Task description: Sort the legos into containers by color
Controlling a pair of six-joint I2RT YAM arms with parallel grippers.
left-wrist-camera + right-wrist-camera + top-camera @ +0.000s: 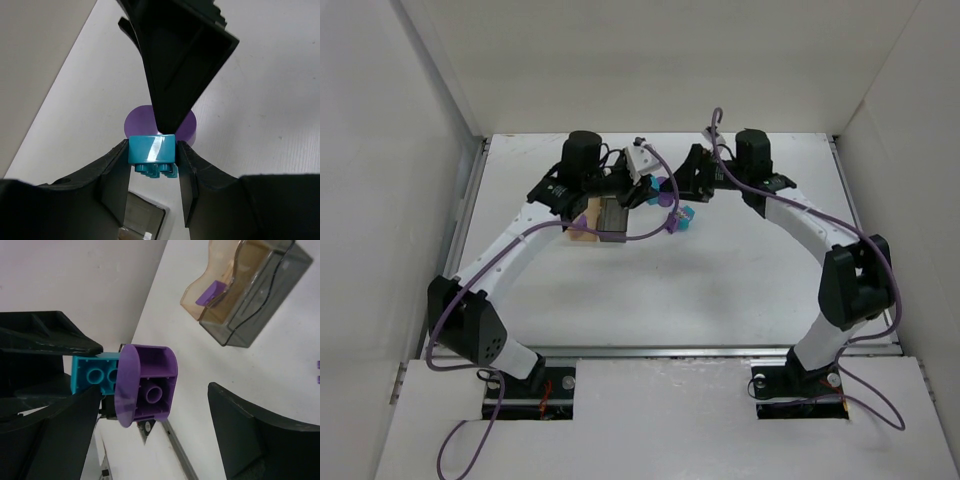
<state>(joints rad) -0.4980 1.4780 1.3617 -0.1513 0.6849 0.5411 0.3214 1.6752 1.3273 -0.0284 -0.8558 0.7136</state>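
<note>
My left gripper [152,155] is shut on a teal lego [151,149], held above the table. A purple rounded lego [137,122] is stuck to its far side. In the right wrist view the purple lego [147,385] hangs joined to the teal lego [92,376]. It sits between the wide-open fingers of my right gripper [155,390], close to the left finger [55,435]. The joined containers lie beyond: an amber one [222,270] with a purple lego [210,292] in it, and a grey one [265,300]. In the top view both grippers [648,190] [674,188] meet beside the containers [600,222].
A loose teal lego [686,216] and a loose purple lego [672,227] lie on the white table just right of the containers. White walls enclose the table at the left, back and right. A metal rail [660,351] runs along the near edge.
</note>
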